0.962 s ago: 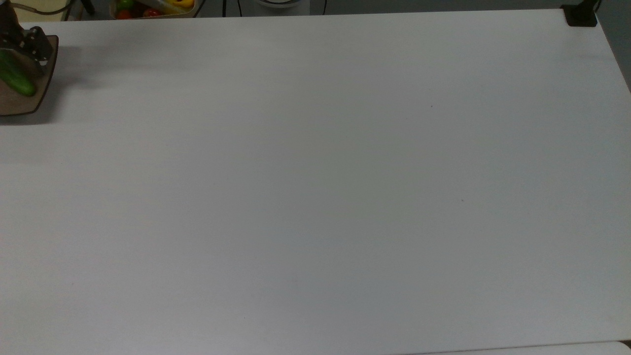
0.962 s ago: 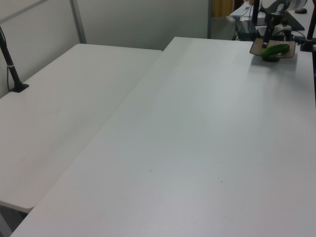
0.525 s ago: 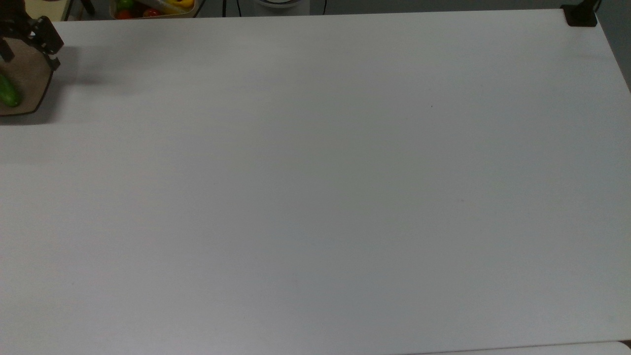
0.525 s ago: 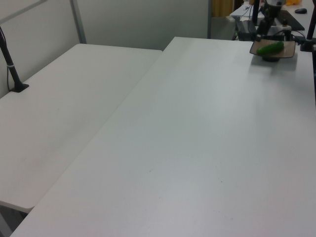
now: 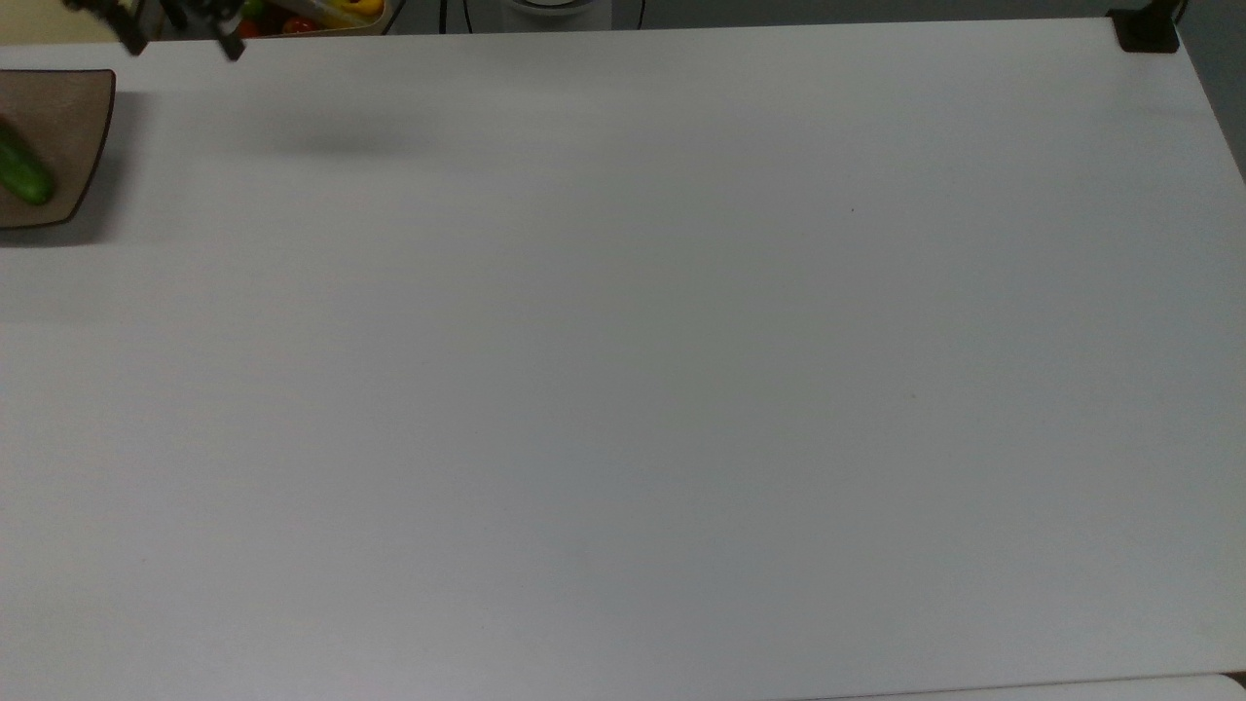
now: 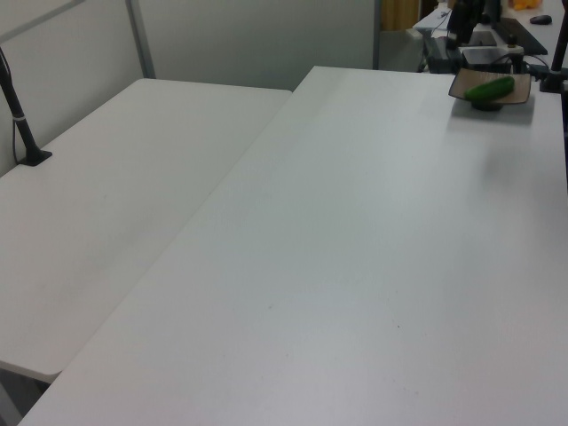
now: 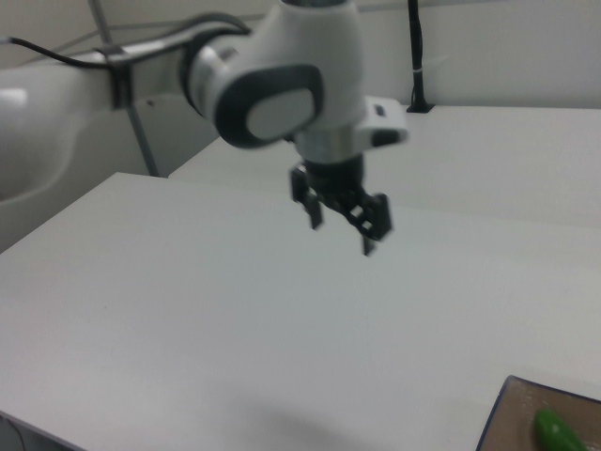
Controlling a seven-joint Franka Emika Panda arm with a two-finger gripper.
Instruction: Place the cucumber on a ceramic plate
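The cucumber (image 5: 23, 173) is seen lying on the ceramic plate (image 5: 68, 117) at upper left, apparently already released; the gripper (image 7: 340, 225) is held empty above the table (image 5: 623, 370), fingers apart.

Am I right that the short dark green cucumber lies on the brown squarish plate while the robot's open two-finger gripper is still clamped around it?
Not quite. The short dark green cucumber lies on the brown squarish plate, but the open two-finger gripper hangs empty above the white table, clear of it, as the right view shows.
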